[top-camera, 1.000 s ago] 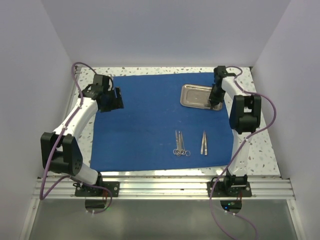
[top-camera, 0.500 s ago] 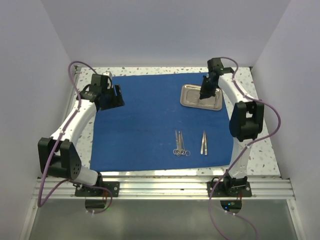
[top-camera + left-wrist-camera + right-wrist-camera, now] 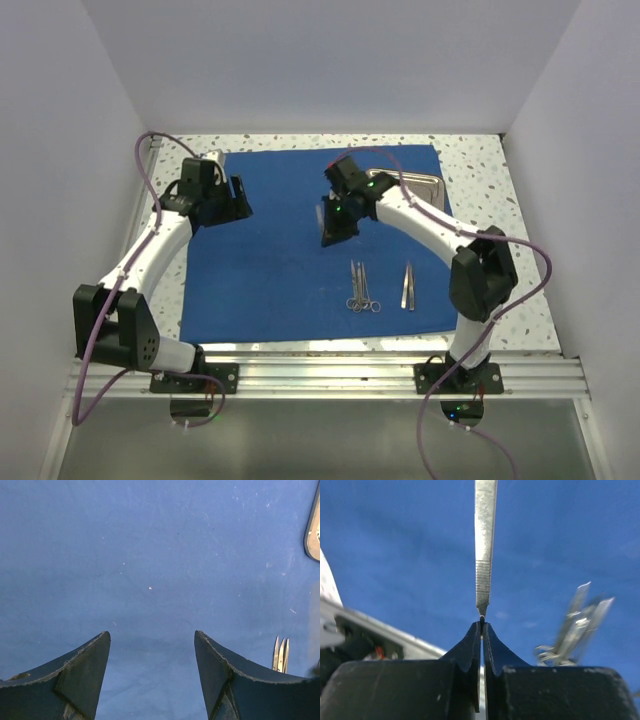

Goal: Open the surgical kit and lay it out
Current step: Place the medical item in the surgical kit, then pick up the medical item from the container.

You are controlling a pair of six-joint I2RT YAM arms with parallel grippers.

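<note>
blue wrap (image 3: 270,270) — instrument (image 3: 485,540) pinched, tweezers (image 3: 408,286) nearby

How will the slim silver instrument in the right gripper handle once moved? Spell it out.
Probably stiff: the slim silver instrument juts straight out from the right gripper without sagging. Likely to pivot or slip, since only its very end is pinched and the metal looks smooth. Probably light, being so thin.

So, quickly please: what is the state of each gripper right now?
Left gripper: open, holding nothing, over the blue cloth.
Right gripper: closed on a slim silver instrument, gripped by its end.
</note>
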